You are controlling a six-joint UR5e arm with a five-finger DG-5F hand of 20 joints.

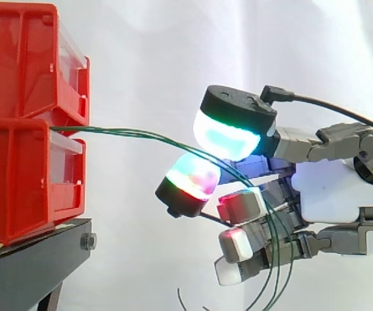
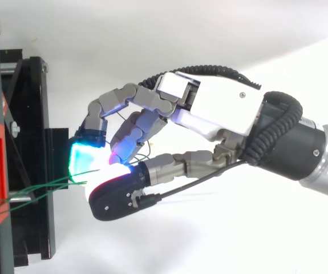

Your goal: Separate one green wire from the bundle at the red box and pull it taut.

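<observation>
Green wires (image 1: 134,134) from the red box (image 1: 24,181) are pinched between the hand's (image 1: 325,188) pads (image 1: 228,139); one should be isolated, then pulled right.

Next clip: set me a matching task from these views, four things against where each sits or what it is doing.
Things:
1 red bins
2 green wires
3 hand
4 black stand

Places or states:
A under the bins
B stacked one on the other at the left
C pinching the wires, coming in from the right
D strung from the bins to the hand, ends hanging down

Pairs: 1-B, 2-D, 3-C, 4-A
</observation>
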